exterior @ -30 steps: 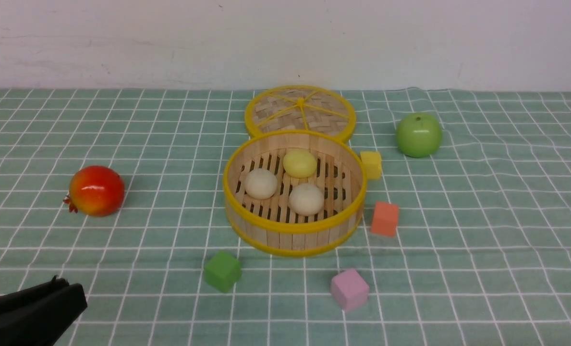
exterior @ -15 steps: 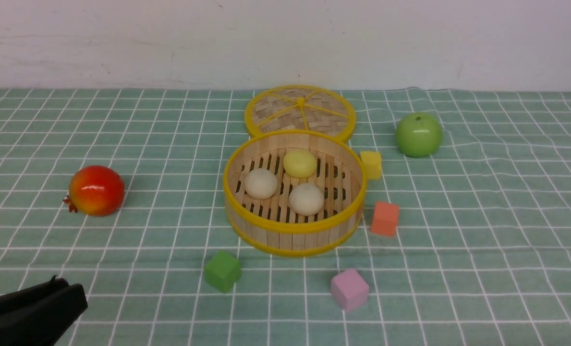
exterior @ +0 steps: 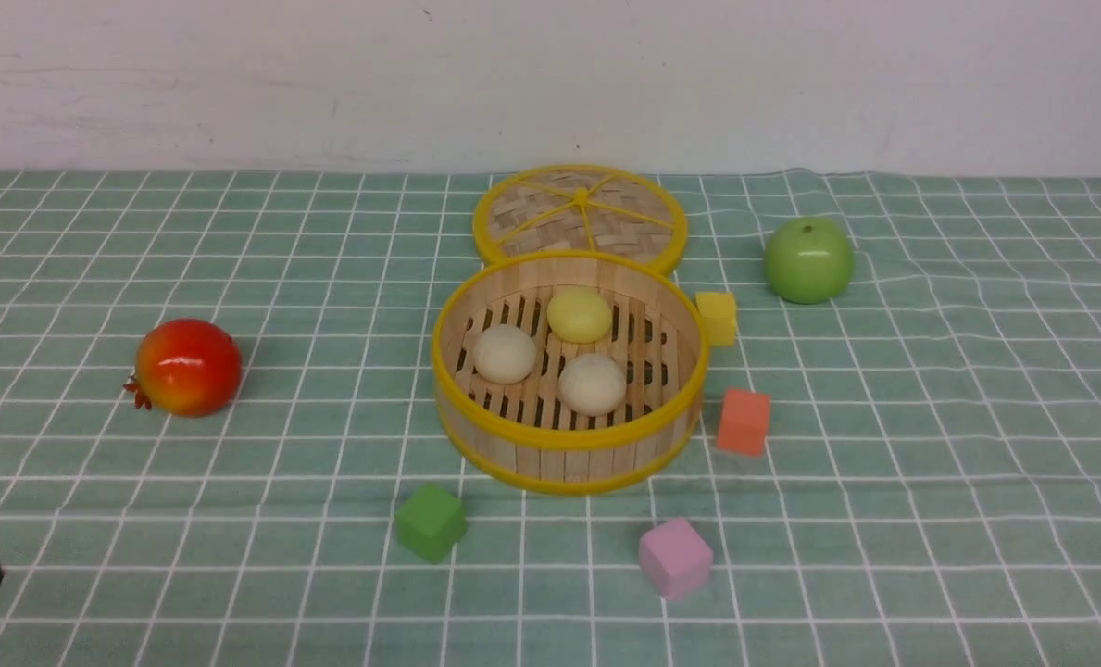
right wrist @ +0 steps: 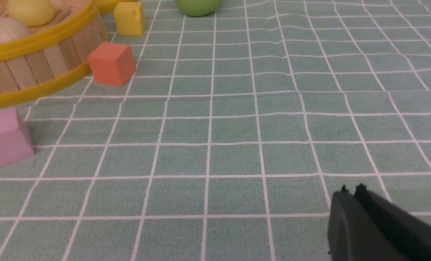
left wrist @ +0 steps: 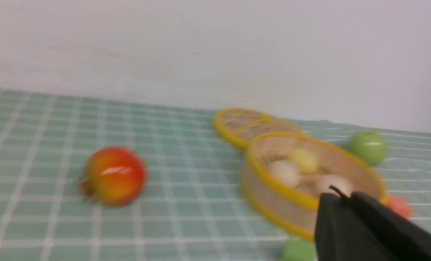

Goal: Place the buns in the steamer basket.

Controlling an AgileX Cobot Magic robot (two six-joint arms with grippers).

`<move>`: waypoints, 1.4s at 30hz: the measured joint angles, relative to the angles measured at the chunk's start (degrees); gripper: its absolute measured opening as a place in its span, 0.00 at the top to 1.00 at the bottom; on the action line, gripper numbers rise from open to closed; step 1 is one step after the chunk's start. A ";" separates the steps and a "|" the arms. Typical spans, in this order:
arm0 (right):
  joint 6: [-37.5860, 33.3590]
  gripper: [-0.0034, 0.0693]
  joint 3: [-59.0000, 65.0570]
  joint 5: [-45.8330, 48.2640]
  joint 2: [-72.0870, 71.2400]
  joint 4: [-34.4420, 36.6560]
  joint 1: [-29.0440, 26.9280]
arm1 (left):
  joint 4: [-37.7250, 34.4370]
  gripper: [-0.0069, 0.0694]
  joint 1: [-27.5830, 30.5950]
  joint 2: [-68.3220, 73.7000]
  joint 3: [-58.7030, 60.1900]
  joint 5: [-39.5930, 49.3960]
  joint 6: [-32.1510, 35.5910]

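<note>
The left gripper, its pincer pressed together with nothing between the tips, is hovering at the near left edge of a grid-patterned green tablecloth, while the right gripper is likewise keeping its fingertips closed and bare above the cloth on the near right. Beyond them, a pink foam cube and, to its left, a green foam cube are sitting in front of a round bamboo steamer basket. An orange foam cube is lying just right of the basket, and a red pomegranate is resting well apart on the left. Inside the basket, two off-white buns and one pale yellow bun are sitting on the slatted floor. A yellow foam cube is standing beside the basket's right side, with a green apple farther right. Behind the basket, a woven yellow-rimmed lid is lying flat before a pale wall.
</note>
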 joint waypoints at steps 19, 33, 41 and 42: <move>0.05 0.90 0.00 0.00 -0.07 0.00 0.00 | 0.50 0.93 7.42 -6.02 8.15 17.07 -3.34; 0.05 0.87 0.00 0.00 -0.07 0.00 0.00 | 0.50 0.93 7.42 -6.02 8.15 17.07 -3.34; 0.05 0.86 0.00 0.00 -0.07 0.00 0.00 | 0.50 0.93 7.42 -6.02 8.15 17.07 -3.34; 0.05 0.86 0.00 0.00 -0.07 0.00 0.00 | 0.50 0.93 7.42 -6.02 8.15 17.07 -3.34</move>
